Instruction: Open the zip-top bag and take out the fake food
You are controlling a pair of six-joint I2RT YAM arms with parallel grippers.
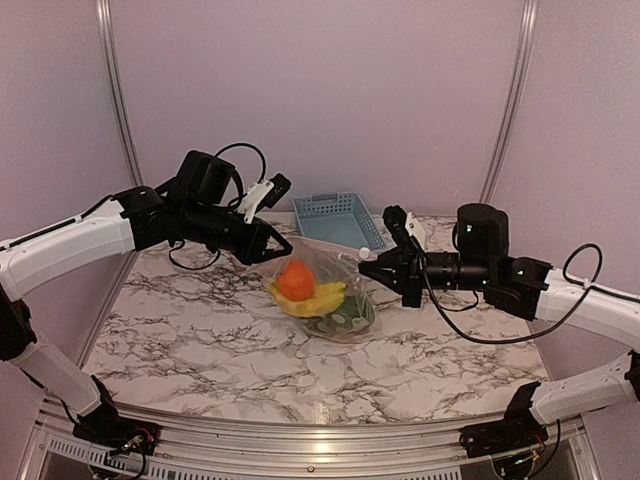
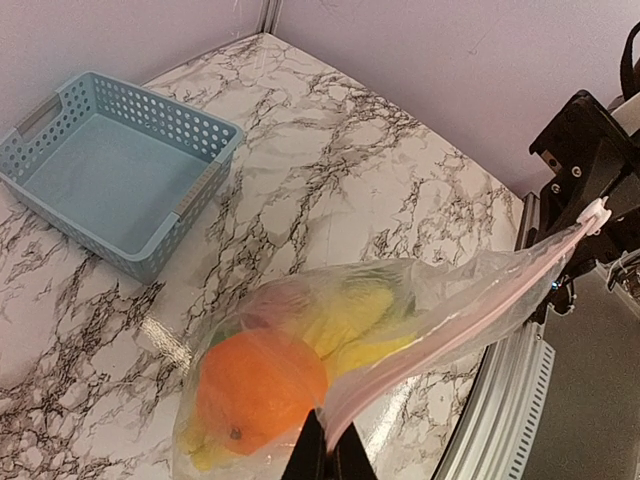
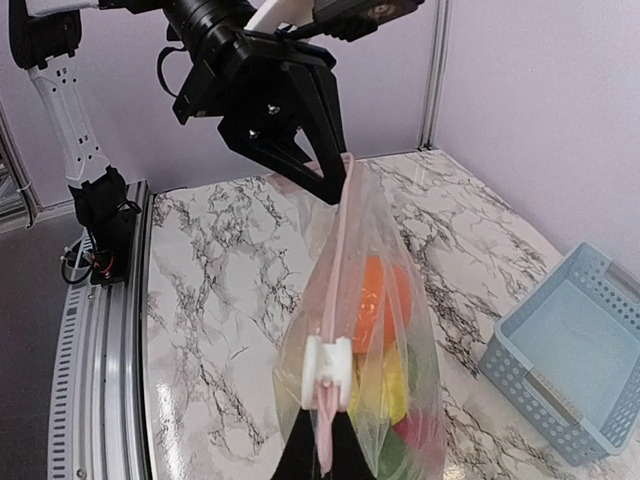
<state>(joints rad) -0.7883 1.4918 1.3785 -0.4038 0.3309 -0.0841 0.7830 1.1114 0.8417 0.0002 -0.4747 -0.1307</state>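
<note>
Left jaws and right jaws clenched on opposite ends of the zip-top bag (image 1: 336, 262); fake food (image 1: 296, 280) inside blurred by plastic, green pieces (image 1: 352, 318) indistinct.

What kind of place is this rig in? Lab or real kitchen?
Likely a robot lab test cell, not a kitchen: marble-print table boxed in by plain lilac panels on aluminium rails, and the bag holds toy food.

Bright, even overhead light; sharp frames, glare on the marble table (image 2: 160, 335).
</note>
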